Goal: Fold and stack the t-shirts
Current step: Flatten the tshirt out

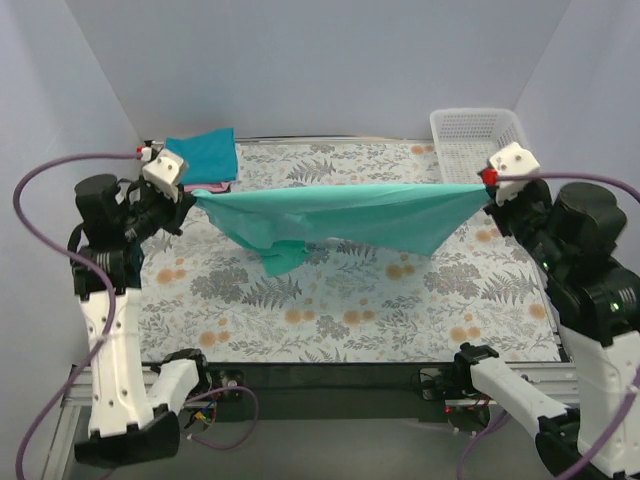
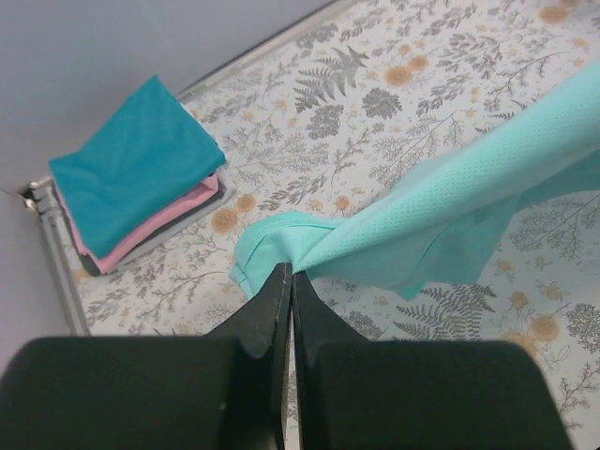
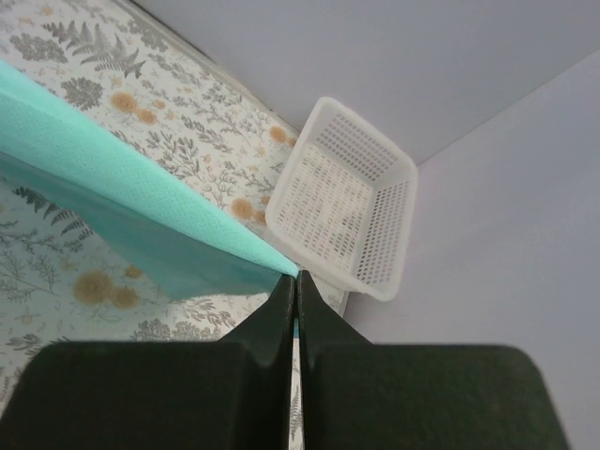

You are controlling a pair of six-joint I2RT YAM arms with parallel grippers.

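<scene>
Folding step: left gripper (image 2: 289, 274) and right gripper (image 3: 294, 278), each pinched shut on an end of the sea-green t-shirt (image 1: 340, 212), suspend it stretched across mid-frame; the next move likely calls for lowering both ends evenly.

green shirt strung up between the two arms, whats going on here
Both arms hold the sea-green t-shirt stretched between them above the table. The left gripper is shut on one end and the right gripper on the other. The shirt's middle sags, and a loose part hangs toward the table. A folded teal-blue t-shirt lies on a pink t-shirt in the far left corner. The white basket sits far right.
</scene>
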